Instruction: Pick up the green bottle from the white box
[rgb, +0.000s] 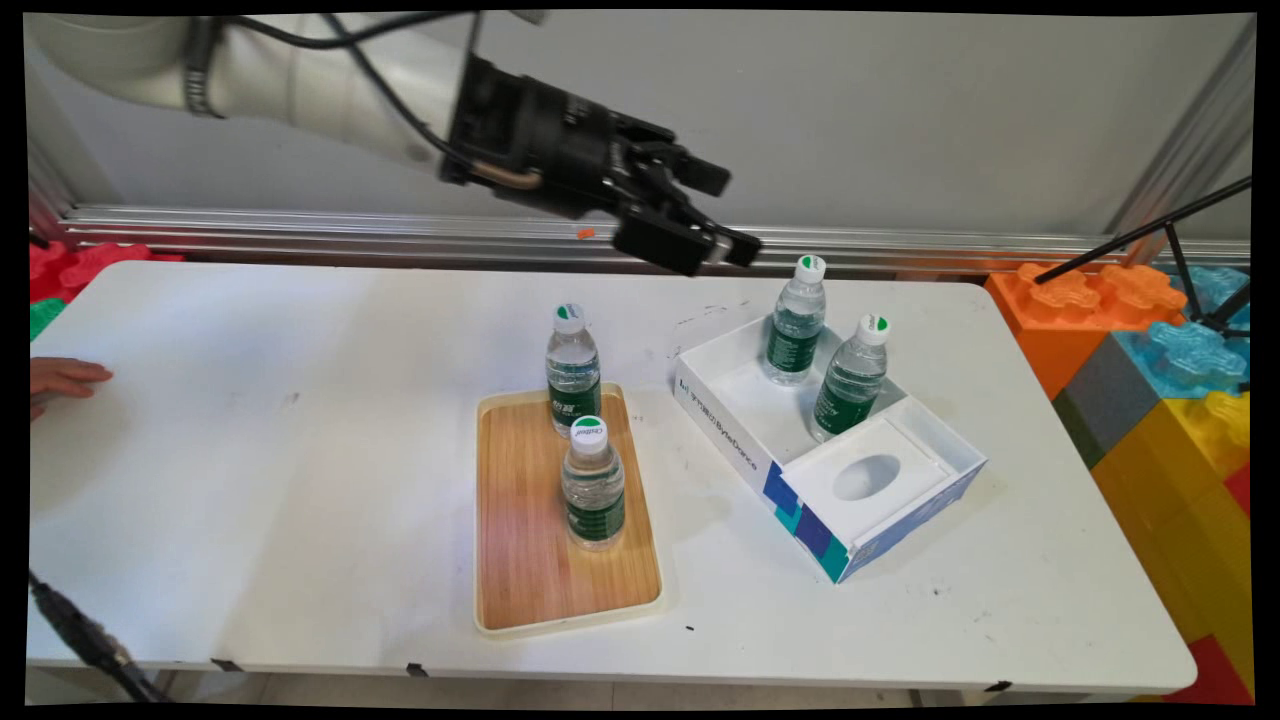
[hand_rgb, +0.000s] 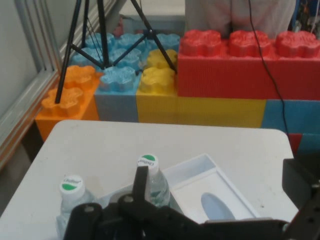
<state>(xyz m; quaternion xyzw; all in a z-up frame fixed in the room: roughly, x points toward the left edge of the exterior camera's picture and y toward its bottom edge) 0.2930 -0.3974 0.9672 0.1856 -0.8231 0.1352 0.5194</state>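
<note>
Black gripper (rgb: 718, 212), jaws apparently open and empty, hangs above the tabletop (rgb: 300, 450); nearest, at five o'clock, a white box (rgb: 760, 445) holds two water bottles (rgb: 796, 322).

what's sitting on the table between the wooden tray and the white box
Nothing: in the main view only bare white table separates the wooden tray from the white box.

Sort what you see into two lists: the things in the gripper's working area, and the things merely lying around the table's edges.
Working area:
gripper, open, above the table
white box
rear box bottle
front box bottle
wooden tray
rear tray bottle
front tray bottle

Lying around:
toy blocks
black tripod
person's hand
</note>
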